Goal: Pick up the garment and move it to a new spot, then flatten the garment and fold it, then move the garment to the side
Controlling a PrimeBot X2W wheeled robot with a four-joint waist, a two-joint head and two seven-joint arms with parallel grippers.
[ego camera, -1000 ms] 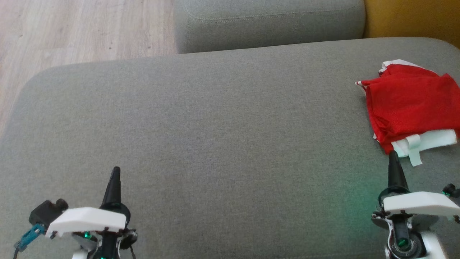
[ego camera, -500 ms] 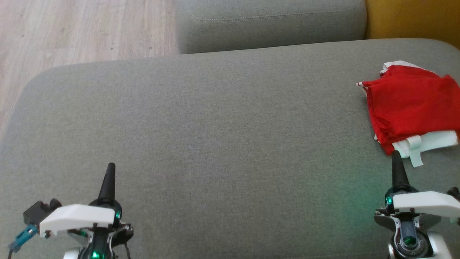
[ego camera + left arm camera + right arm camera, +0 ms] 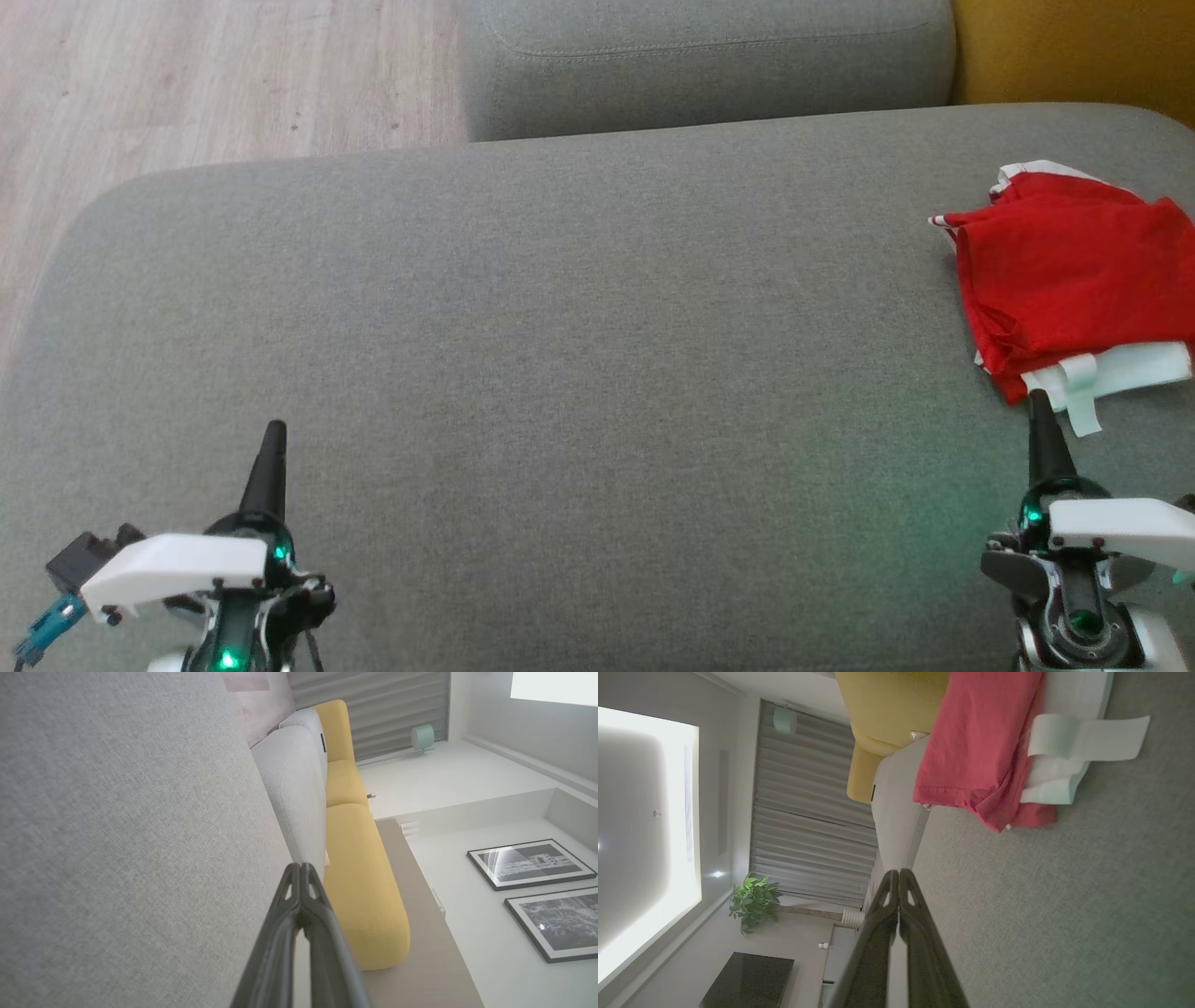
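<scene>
though clear of it, garment point(image 3: 1064, 271) just beyond right gripper point(image 3: 1034, 399)

A wide grey couch seat point(image 3: 560, 308) is seen up front, with a second grey cushion point(image 3: 700, 56) set behind it and a yellow cushion point(image 3: 1074, 47) beside that. Pale wood floor point(image 3: 187, 84) is laid to the left. Grey blinds point(image 3: 369, 714), two framed prints point(image 3: 530, 863), a potted plant point(image 3: 752, 900) and a dark TV screen are spotted further off.
</scene>
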